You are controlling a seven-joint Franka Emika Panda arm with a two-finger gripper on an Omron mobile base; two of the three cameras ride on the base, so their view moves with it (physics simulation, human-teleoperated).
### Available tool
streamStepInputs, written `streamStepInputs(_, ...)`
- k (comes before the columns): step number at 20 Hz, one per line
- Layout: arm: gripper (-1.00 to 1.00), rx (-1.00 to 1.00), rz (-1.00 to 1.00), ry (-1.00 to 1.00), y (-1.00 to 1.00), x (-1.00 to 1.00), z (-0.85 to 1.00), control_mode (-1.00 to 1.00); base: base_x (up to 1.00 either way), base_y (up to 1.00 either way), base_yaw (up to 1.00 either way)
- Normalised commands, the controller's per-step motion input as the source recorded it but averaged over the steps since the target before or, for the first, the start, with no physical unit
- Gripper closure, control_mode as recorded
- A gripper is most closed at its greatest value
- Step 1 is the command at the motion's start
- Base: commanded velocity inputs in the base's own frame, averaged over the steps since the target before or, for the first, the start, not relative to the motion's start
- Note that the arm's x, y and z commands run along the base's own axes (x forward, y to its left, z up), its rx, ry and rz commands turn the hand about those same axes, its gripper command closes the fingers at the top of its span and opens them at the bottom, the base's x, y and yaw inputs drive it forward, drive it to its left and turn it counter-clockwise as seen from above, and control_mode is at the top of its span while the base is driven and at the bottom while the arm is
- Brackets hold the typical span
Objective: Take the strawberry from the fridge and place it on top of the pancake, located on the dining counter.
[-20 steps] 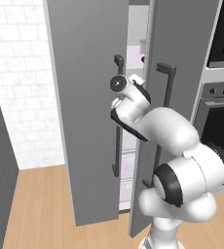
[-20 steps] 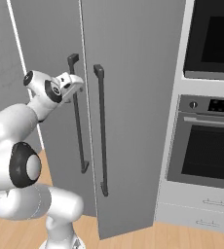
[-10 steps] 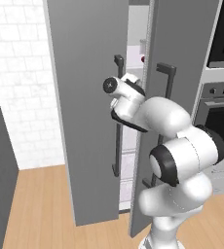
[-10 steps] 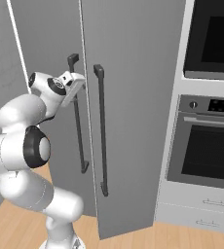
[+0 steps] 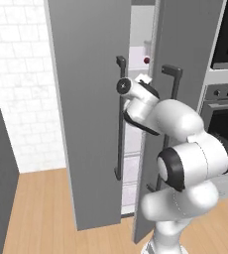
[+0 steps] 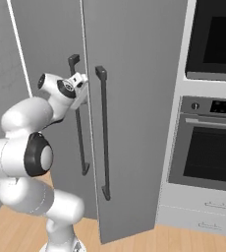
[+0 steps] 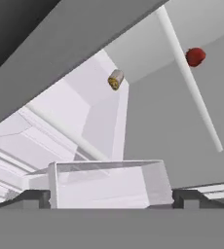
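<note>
Pincer [image 7: 112, 198] spread wide, nothing between the tips, dark fingertips [image 7: 33, 198] low in the hand view. Upper centre of the left base view: pincer [image 5: 142, 79] sits at the gap between the fridge [image 5: 91, 99] doors, right door ajar. Strawberry [image 7: 196, 57] upper right of the hand view, on a white shelf; also a dark red dot [image 5: 146, 60] in the gap, just above the pincer. Small tan cylinder [image 7: 115, 80] upper centre, apart from it. Wall oven [image 6: 213, 147] right of frame.
</note>
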Motion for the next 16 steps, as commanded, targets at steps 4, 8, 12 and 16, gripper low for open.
streamStepInputs(4, -1.0, -0.13, -0.05, -0.2, -0.08, -1.0, 0.22, -1.0, 0.0, 0.0, 0.0)
streamStepInputs(8, -1.0, -0.09, -0.1, -0.09, -0.31, -0.78, 0.41, -1.0, 0.0, 0.0, 0.0)
streamStepInputs(12, -1.0, 0.0, -0.11, 0.0, -0.79, -0.5, 0.4, -1.0, 0.0, 0.0, 0.0)
streamStepInputs(16, -1.0, 0.0, -0.06, 0.0, -0.97, -0.26, 0.24, -1.0, 0.0, 0.0, 0.0)
